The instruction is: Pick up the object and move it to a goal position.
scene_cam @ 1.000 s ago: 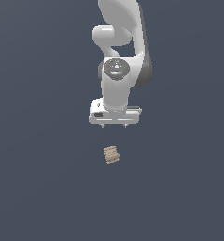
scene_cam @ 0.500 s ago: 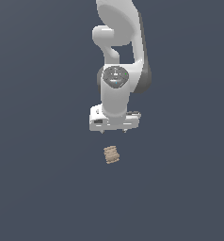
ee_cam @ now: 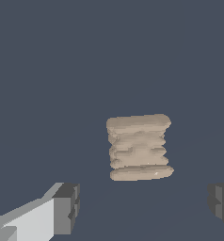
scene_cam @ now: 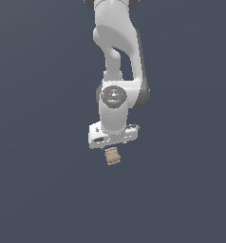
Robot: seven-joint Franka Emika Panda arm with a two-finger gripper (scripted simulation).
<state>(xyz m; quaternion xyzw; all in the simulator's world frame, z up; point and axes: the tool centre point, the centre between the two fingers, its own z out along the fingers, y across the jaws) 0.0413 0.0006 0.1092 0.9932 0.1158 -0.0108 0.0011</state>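
1. One change stands out: the white two-fingered gripper (scene_cam: 112,148) of the Panda arm has come down. A second ago it hung well above the small tan-brown ridged block (scene_cam: 113,155); now its body sits just over the block, in the exterior view.

2. The block itself has not shifted. It lies where it lay, directly beneath the gripper, on the flat dark grey-blue surface (scene_cam: 39,190).

3. The jaws stand wide apart. In the wrist view the two dark grey fingertips (ee_cam: 67,207) sit at either side, with the block (ee_cam: 139,147) ahead of them and between their lines, touching neither.

4. The block lies roughly midway between the two fingers, so the alignment looks centred.

5. My reading is that the approach is nearly finished and the grasp not yet begun: a little more descent, then closing across the ridged sides.

6. No goal marker is visible in either view.
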